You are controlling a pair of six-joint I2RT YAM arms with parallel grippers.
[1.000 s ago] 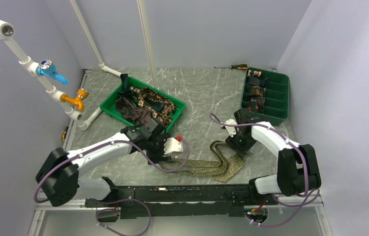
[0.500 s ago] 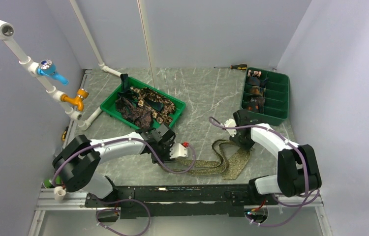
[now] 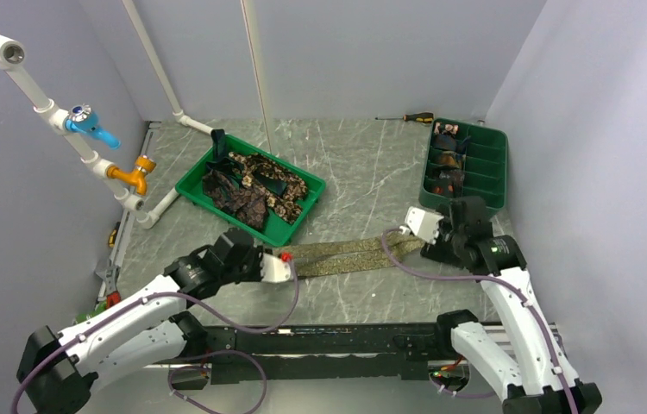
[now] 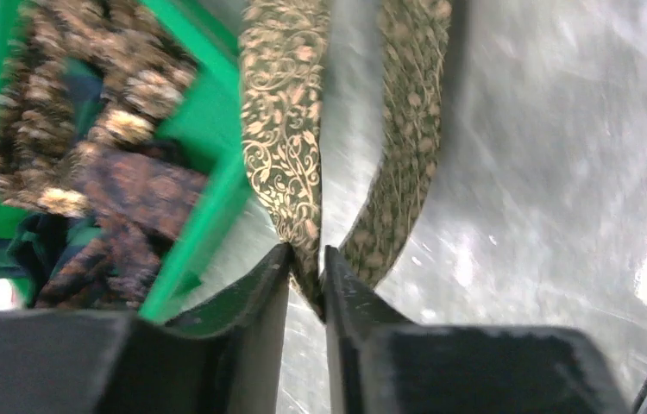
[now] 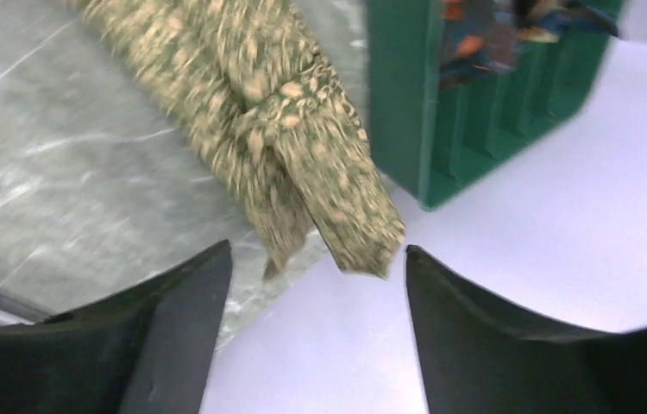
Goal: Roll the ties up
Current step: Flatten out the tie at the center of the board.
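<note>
The olive-tan tie (image 3: 348, 254) lies stretched over the tabletop (image 3: 363, 172). Its long axis runs side to side, from the left gripper (image 4: 307, 255) toward the right gripper (image 5: 316, 250). The left gripper is pressed together on one end of it. In the left wrist view two strips of fabric go away from the pinch, so the tie seems doubled there. The right gripper is spread, and the other, bunched end of the tie lies just ahead of its fingertips, not between them. The right arm is nearer to this free end, so I judge that the rolling should begin there, along the axis toward the left. Loose ties (image 3: 251, 185) fill the green tray (image 3: 301, 216). Small coils (image 3: 448, 159) sit in the divided tray (image 3: 497, 142).
</note>
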